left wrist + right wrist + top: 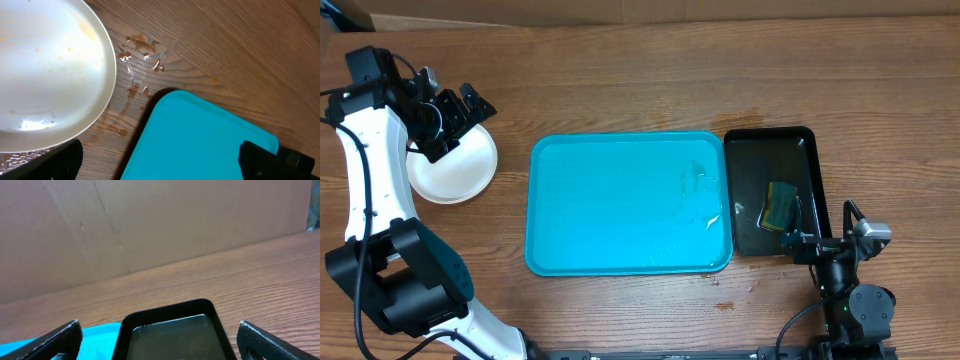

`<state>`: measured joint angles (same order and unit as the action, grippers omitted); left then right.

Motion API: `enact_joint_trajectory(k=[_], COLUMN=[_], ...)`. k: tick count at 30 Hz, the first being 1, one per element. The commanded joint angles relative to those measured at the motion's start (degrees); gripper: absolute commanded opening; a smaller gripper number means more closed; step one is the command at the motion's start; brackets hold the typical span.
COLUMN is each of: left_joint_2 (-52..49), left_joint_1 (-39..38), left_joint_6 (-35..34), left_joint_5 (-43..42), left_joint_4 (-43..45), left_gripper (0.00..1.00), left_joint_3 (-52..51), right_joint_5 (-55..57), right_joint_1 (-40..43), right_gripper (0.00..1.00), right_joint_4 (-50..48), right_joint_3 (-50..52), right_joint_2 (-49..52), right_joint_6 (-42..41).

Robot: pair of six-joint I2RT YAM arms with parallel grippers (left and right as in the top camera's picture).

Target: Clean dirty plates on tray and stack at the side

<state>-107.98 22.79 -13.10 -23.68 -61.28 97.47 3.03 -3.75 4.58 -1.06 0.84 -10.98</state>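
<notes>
The plates [448, 172] are shown on the desk [620, 80] just off the tray's [620, 205] left end, beneath the nearer left tool [460, 128], fingers spread; the right tool [160, 342], likewise spread, is past the opposite end.

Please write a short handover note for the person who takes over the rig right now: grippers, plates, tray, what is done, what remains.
Left gripper: open, empty, beside the white plate.
Right gripper: open, empty, by the black tray holding the sponge.
Blue tray: no plates, wet spots only.
Done: tray cleared.
Left: the plate shows faint specks; I cannot tell whether others lie under it.
</notes>
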Motion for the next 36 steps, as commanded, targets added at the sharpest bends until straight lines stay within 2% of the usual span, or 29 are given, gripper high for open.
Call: enact_joint_trajectory(k=[1,4,6,36], left_joint_2=[1.11,1.11,1.11,0.96], left_joint_1=[-0.31,-0.31,-0.31,-0.5], left_joint_6=[1.11,1.11,1.11,1.11], left_joint_5=[0.35,0.33,0.35,0.37], left_joint_4=[0.0,0.0,0.0,0.07], left_gripper=[1.0,1.0,1.0,1.0], left_joint_3=[1.03,1.03,1.03,0.94], right_joint_5=[-0.44,-3.28,-3.32,-3.13], right_joint_1=[0.24,0.24,0.24,0.24], right_gripper=[1.0,1.0,1.0,1.0], right_joint_4=[-0.11,0.26,0.26,0.26], right_joint_3=[0.59,0.59,0.59,0.59], right_joint_2=[-0.68,-0.68,-0.68,-0.68], right_joint_6=[7.19,16.31,18.6,18.53])
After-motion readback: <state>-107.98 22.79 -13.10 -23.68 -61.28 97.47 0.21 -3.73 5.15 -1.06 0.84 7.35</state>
